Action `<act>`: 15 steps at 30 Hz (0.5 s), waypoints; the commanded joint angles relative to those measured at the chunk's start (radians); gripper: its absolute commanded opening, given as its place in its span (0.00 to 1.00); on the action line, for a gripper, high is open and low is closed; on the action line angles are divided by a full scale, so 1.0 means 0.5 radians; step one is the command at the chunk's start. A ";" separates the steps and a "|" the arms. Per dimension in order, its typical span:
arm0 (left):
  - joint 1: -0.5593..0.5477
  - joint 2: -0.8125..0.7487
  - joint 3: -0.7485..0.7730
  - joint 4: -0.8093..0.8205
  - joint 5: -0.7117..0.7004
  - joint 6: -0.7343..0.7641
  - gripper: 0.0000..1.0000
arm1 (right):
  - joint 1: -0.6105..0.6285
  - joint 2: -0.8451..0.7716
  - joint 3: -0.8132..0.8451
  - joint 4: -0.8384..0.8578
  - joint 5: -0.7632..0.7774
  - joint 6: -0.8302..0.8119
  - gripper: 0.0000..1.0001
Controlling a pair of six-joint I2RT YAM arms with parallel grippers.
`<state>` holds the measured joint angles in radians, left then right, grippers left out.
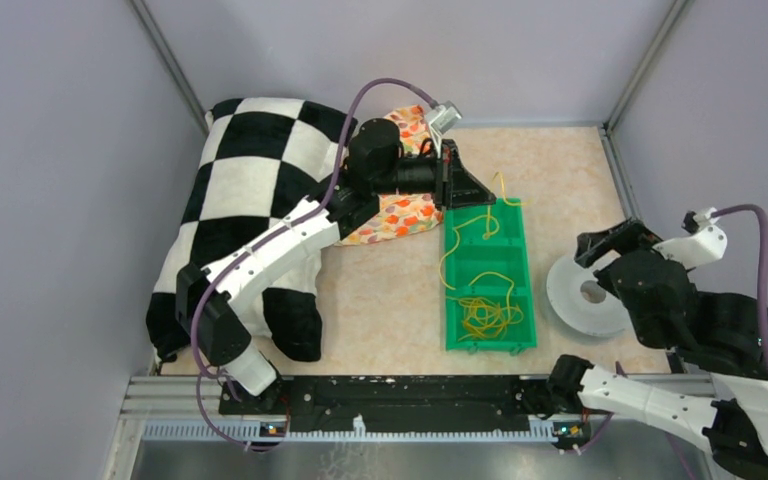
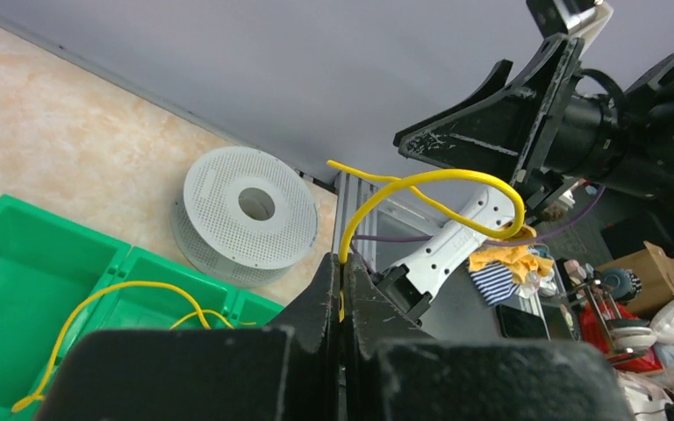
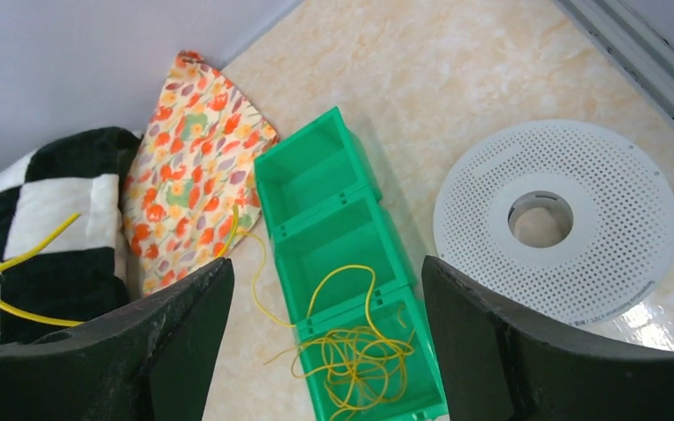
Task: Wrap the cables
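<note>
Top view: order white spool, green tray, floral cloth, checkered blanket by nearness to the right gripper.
1. White spool, beside the right gripper.
2. Green tray, centre.
3. Floral cloth, back, left of centre.
4. Checkered blanket, far left.

Bright, even light from overhead. Beyond the right tool [image 3: 325,263], soft shadows edge the bin [image 3: 309,180] and reel [image 3: 597,175], with faint glare on the desk [image 3: 645,329]. The left tool [image 2: 342,294] is dark and blurred, and the cable [image 2: 439,180] above it is sharp.
</note>
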<state>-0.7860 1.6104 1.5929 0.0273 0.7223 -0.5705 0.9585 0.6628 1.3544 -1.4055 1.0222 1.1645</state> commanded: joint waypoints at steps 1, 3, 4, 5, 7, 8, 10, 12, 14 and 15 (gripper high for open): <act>-0.018 0.005 0.066 -0.042 -0.012 0.111 0.00 | -0.017 0.111 -0.069 0.082 -0.121 -0.120 0.80; -0.018 -0.009 0.076 -0.165 -0.087 0.170 0.00 | -0.018 0.232 -0.068 0.137 -0.175 -0.231 0.83; -0.019 -0.018 0.077 -0.231 -0.129 0.192 0.00 | -0.018 0.291 -0.068 0.141 -0.184 -0.254 0.84; -0.017 -0.037 0.072 -0.271 -0.168 0.208 0.00 | -0.021 0.335 -0.070 0.162 -0.189 -0.273 0.85; -0.017 -0.070 0.043 -0.316 -0.205 0.230 0.00 | -0.048 0.382 -0.113 0.304 -0.249 -0.427 0.87; -0.019 -0.093 0.019 -0.323 -0.214 0.233 0.00 | -0.106 0.386 -0.154 0.405 -0.322 -0.521 0.89; -0.020 -0.137 -0.040 -0.327 -0.246 0.238 0.00 | -0.344 0.382 -0.251 0.628 -0.597 -0.710 0.91; -0.019 -0.182 -0.099 -0.345 -0.284 0.257 0.00 | -0.680 0.358 -0.362 0.831 -0.984 -0.858 0.92; -0.019 -0.214 -0.136 -0.373 -0.310 0.274 0.00 | -0.994 0.330 -0.470 0.998 -1.342 -0.945 0.91; -0.017 -0.228 -0.149 -0.389 -0.321 0.280 0.00 | -1.108 0.332 -0.505 1.039 -1.495 -0.971 0.92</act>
<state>-0.7967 1.5715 1.5414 -0.1490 0.6014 -0.4625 0.5930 0.8669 1.1488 -1.0840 0.6216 0.8257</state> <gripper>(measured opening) 0.011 0.914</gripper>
